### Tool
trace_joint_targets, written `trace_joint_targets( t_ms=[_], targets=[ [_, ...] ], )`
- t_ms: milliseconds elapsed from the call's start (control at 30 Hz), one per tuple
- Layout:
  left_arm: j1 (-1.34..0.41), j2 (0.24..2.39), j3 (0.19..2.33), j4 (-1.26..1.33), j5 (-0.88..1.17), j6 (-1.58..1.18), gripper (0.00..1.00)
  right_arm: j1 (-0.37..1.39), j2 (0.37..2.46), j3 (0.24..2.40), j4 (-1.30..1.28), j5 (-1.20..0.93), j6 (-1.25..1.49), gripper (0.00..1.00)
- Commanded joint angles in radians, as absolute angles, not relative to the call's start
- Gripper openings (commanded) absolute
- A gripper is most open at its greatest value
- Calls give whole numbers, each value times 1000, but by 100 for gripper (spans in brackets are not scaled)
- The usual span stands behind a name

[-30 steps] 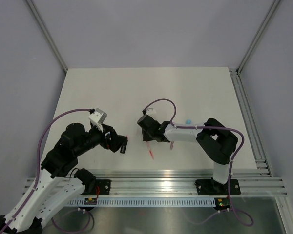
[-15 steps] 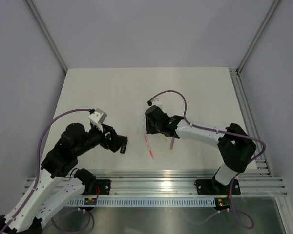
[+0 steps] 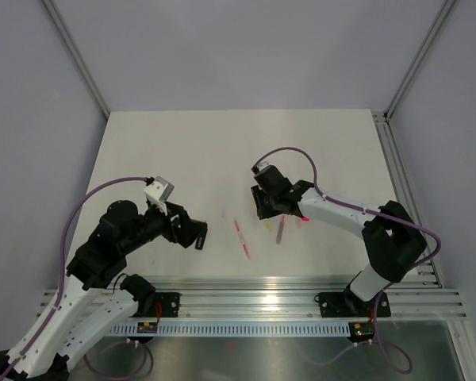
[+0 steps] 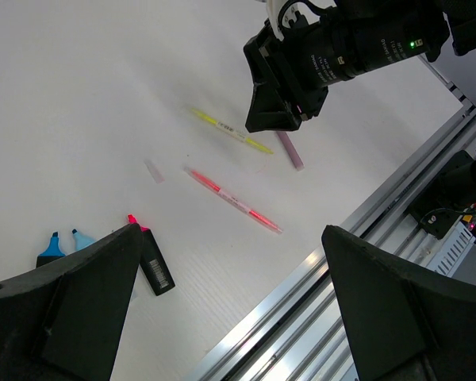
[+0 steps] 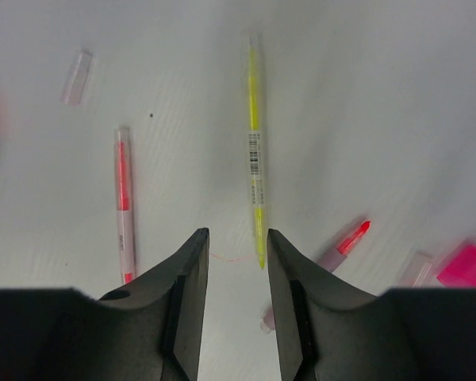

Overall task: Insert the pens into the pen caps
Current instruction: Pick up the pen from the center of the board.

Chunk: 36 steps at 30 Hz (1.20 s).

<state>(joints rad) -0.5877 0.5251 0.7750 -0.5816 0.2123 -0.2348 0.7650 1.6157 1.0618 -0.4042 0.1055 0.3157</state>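
Item 1. Left gripper (image 3: pixel 197 235): hovering over the near-left part of the white table (image 3: pixel 166 151), its jaws spread fully wide and gripping nothing.

Item 2. Right gripper (image 5: pixel 236 236): hanging above the table's middle, pointing down. Its jaws are standing partly apart with the yellow pen's near end showing in the gap below, but it is holding nothing.

Item 3. Thin yellow pen (image 5: pixel 255 151): lying flat, with its near end just beside the right gripper's fingertips.

Item 4. Thin red-pink pen (image 5: pixel 124 205): lying flat to the left of the yellow pen, apart from it.

Item 5. Thin purplish pen with a red tip (image 5: pixel 343 245): lying to the right of the yellow pen, partly hidden behind the right gripper's finger.

Item 6. Bright pink plastic cap (image 5: pixel 463 266): sitting blurred to the right of the purplish pen.

Item 7. Small clear plastic cap (image 4: pixel 153 171): lying alone, to the left of the red-pink pen.

Item 8. Short black-barrelled marker with a pink tip (image 4: pixel 154 262): lying uncapped beneath the left gripper.

Item 9. Two short blue-tipped markers (image 4: pixel 51 248): lying side by side next to the black-barrelled marker, their barrels mostly hidden by the left gripper's finger.
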Motion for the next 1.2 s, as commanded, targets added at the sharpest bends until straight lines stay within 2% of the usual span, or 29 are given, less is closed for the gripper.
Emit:
trace_joint_targets(
  t_ms=[0,267,833,967,1000,1167],
  targets=[
    [-586,522,772,-531,213,-222,99,744,1637,1058,-431,46,252,43],
    [-586,523,769,-532,210,-222,99,742,1742,1089,-400,37,242,42],
    [-586,532,772,-532,204,-222,99,742,1810,1078,-399,28,242,24],
    [-586,532,773,-532,201,-222,99,742,1804,1085,-393,44,233,10],
    [-586,532,773,-532,199,-222,99,742,1793,1089,-388,57,230,4],
    [-586,537,781,-528,228,-221,98,742,1654,1108,-387,66,196,0]
  ],
)
